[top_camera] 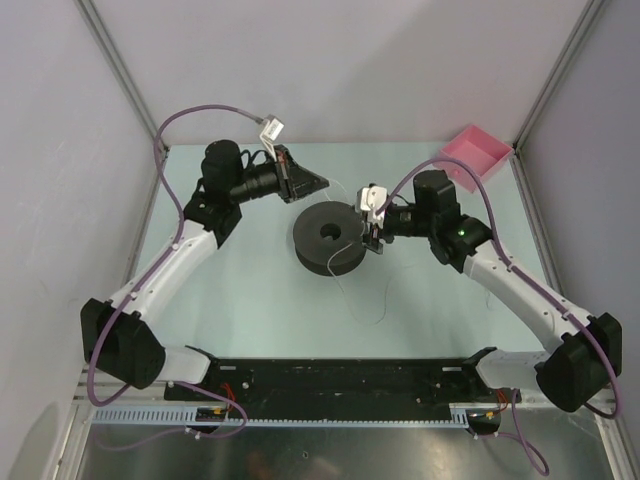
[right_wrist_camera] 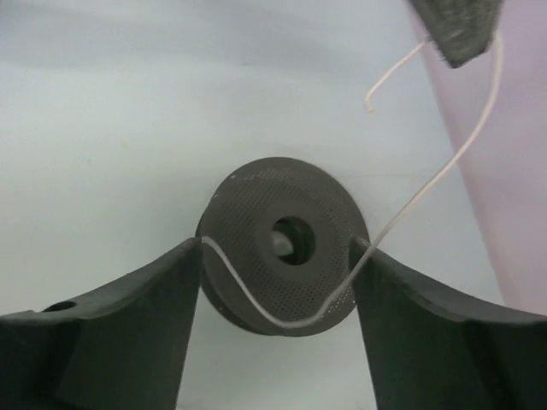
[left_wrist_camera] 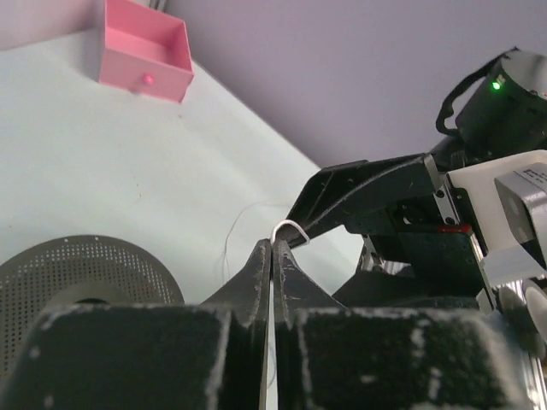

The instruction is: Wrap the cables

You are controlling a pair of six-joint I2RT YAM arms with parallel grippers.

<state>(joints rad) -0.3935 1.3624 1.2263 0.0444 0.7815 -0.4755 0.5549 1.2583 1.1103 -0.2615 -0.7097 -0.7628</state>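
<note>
The dark grey spool (top_camera: 328,238) lies flat at the table's middle. It also shows in the right wrist view (right_wrist_camera: 282,243) and in the left wrist view (left_wrist_camera: 85,273). My left gripper (top_camera: 320,184) hovers just behind the spool. In its own view my left gripper (left_wrist_camera: 272,244) is shut on a small loop of the thin whitish wire (left_wrist_camera: 289,228). My right gripper (top_camera: 372,238) is at the spool's right edge. In the right wrist view it (right_wrist_camera: 278,248) is open above the spool. The wire (right_wrist_camera: 286,321) sags between its fingertips and runs up to the left gripper's tip (right_wrist_camera: 457,30). Loose wire (top_camera: 383,300) trails on the table.
A pink bin (top_camera: 478,155) stands at the back right corner and shows in the left wrist view (left_wrist_camera: 141,51). Grey walls close in the table on three sides. The right arm's wrist (left_wrist_camera: 479,222) fills the right of the left wrist view, close to the left gripper.
</note>
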